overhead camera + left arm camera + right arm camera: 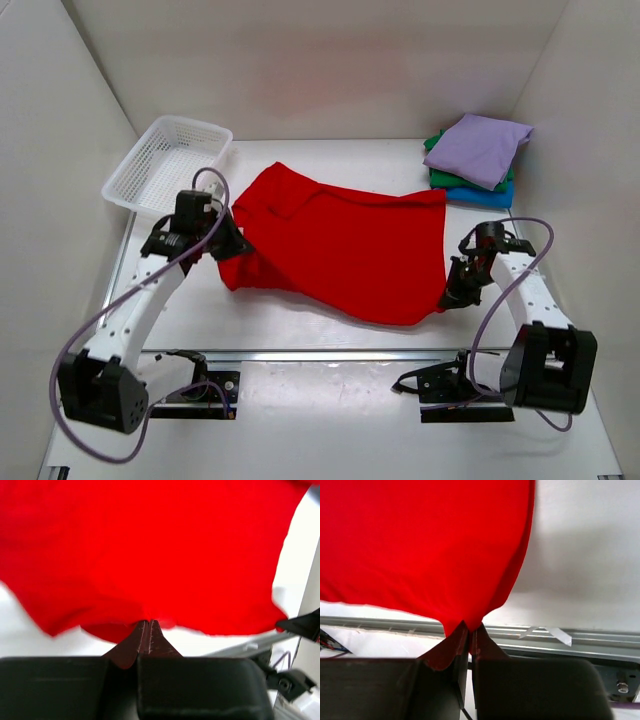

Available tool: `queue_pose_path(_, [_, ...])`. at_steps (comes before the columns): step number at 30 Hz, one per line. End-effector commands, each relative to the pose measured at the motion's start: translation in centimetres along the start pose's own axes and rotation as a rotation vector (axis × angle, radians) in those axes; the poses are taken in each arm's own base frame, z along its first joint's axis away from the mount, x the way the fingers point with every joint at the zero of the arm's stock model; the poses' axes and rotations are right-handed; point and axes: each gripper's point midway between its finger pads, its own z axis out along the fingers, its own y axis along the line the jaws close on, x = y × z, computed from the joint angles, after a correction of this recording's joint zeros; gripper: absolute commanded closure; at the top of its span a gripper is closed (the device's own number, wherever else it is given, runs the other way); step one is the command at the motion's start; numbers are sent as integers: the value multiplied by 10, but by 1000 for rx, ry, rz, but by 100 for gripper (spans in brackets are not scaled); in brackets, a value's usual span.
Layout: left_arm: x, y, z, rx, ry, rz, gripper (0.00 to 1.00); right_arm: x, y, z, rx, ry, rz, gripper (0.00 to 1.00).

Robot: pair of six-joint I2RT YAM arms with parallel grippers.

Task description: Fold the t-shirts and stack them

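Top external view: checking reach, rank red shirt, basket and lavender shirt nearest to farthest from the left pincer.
1. red shirt, gripped in the left pincer.
2. basket, back left.
3. lavender shirt, far right, back corner.

The left gripper has its dark jaws pressed together on the lower edge of the red shirt, which spreads wide above them. White table shows below the shirt's edge and past its right side.
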Motion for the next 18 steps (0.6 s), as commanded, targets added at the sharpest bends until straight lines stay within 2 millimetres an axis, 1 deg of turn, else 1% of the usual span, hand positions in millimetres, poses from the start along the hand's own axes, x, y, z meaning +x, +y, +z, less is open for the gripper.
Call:
queue_pose_path(1, [-52, -27, 3, 85, -120, 56, 100, -33, 4, -5, -36, -65, -4, 100])
queue_pose_path(2, [-61, -29, 8, 86, -131, 58, 100, -37, 7, -6, -49, -69, -7, 100])
queue_pose_path(6, [-85, -28, 29, 74, -128, 57, 100, -54, 4, 0, -38, -54, 5, 99])
queue_pose_path(7, [-91, -31, 30, 79, -134, 56, 100, -59, 5, 2, -47, -48, 13, 100])
queue_pose_path(8, [-93, -25, 38, 65, -122, 49, 100, -62, 4, 5, -42, -37, 14, 100])
queue_pose_path(10, [-102, -27, 49, 66, -120, 50, 100, -70, 5, 8, -41, -39, 13, 100])
queue_pose_path(11, [-107, -25, 50, 64, -124, 43, 100, -76, 3, 9, -35, -38, 23, 100])
queue_pose_path(13, [-118, -28, 56, 66, -136, 49, 100, -86, 5, 10, -45, -43, 21, 100])
queue_pose_path(14, [-123, -23, 61, 53, -139, 39, 100, -90, 5, 12, -47, -41, 28, 100])
queue_pose_path(15, [-125, -25, 64, 52, -131, 45, 100, -93, 7, 13, -53, -40, 29, 100])
queue_pose_path(16, [-131, -26, 68, 55, -137, 46, 100, -96, 4, 15, -57, -36, 35, 100])
queue_pose_path(17, [-133, -23, 71, 46, -135, 42, 100, -101, 4, 16, -51, -35, 33, 100])
queue_pose_path(18, [-132, -20, 80, 42, -118, 37, 100, -104, 3, 19, -51, -37, 35, 100])
